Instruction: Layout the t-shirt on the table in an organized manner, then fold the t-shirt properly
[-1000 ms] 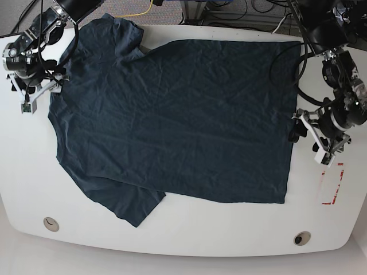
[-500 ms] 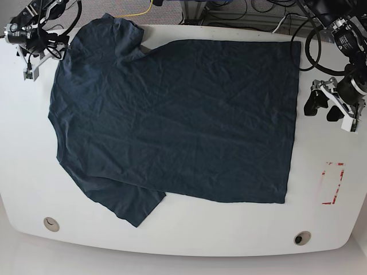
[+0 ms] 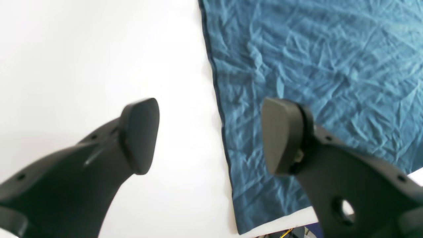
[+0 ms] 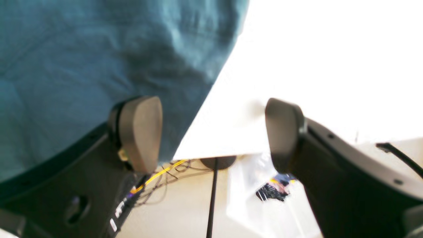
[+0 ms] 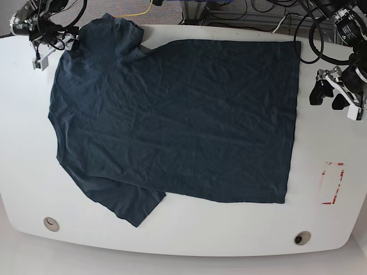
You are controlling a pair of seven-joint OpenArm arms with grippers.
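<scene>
Shirt (image 5: 172, 120) spread flat across centre of worktop (image 5: 189, 235), lightly creased. Soft, light, limp; likely to sag and drag if lifted. Best taken at hem corners or shoulders. Left hand (image 5: 331, 98) at right edge, released, empty. Right hand (image 5: 49, 51) upper left, released, empty.

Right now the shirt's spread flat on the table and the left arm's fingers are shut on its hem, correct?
Not quite. The t-shirt is spread flat on the table, but the left wrist view shows the left gripper open, fingers apart above the hem, holding nothing.
</scene>
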